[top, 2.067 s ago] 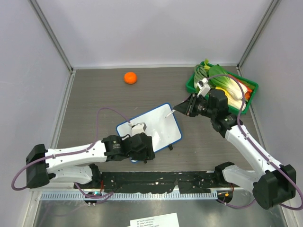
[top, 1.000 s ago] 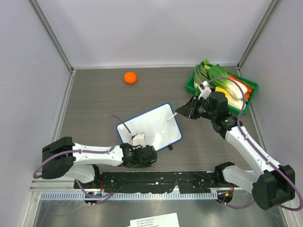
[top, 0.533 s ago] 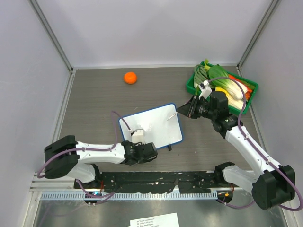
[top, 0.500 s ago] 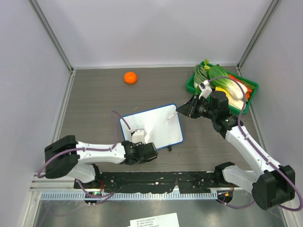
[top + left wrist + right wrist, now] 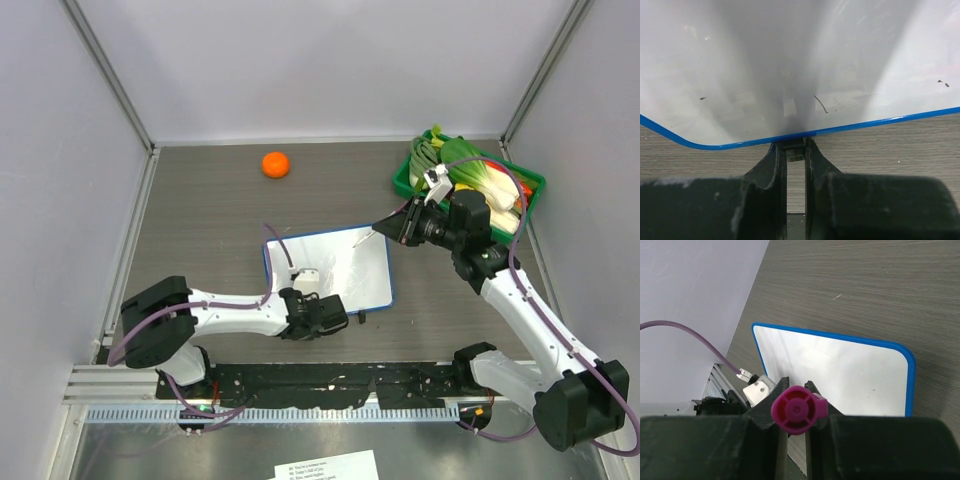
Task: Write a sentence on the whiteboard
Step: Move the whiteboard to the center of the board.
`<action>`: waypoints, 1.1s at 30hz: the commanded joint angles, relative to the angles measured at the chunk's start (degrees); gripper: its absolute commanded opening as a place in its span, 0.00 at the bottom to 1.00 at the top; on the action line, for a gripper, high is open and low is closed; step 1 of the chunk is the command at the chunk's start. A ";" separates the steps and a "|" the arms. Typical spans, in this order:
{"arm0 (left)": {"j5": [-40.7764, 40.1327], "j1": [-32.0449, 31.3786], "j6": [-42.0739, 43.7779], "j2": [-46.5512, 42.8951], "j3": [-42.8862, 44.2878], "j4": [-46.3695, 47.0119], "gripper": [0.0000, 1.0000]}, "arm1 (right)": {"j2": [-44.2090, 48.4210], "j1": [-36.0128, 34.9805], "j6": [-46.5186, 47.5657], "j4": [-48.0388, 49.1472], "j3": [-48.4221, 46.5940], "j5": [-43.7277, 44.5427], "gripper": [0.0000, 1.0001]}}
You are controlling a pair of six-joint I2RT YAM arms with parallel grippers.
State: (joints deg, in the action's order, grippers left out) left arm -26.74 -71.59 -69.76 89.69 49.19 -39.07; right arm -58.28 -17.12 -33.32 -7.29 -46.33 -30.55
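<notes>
Top external: whiteboard (image 5: 340, 268) lies flat mid-surface (image 5: 200, 230), my left jaws pinched almost shut on its near blue frame, my right jaws clamping a magenta marker (image 5: 799, 410) over its far corner.

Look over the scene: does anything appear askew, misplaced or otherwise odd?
The whiteboard lies slightly askew to the table edges and bears only a few stray dark marks, no writing. An orange sits alone at the far side, away from the green tray of vegetables.

Grey wood-grain table (image 5: 200, 220), blue-framed whiteboard (image 5: 335, 270), orange ball (image 5: 275, 164), perhaps fruit, green vegetable tray (image 5: 401, 184).
</notes>
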 commanded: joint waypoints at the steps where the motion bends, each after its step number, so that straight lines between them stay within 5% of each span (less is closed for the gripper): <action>1: 3.36 -0.56 1.29 2.95 0.91 7.69 0.00 | 1.94 0.16 -0.34 3.16 -2.63 -0.92 0.01; 22: 12.15 -1.36 -0.38 -0.22 -0.58 11.38 0.01 | 0.54 0.25 -1.22 4.65 -2.19 -1.45 0.01; 29: 10.75 -1.36 -0.99 -4.86 -1.99 9.98 0.53 | 0.98 0.16 -1.31 4.65 -2.28 -1.36 0.01; 33: 9.52 -1.36 -0.38 -9.78 -1.99 6.91 0.75 | 1.42 0.34 -1.22 4.30 -2.28 -1.18 0.01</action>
State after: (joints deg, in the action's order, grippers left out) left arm -16.78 -72.77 -70.04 85.71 47.20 -30.26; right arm -57.78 -17.12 -34.20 -5.61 -46.63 -31.24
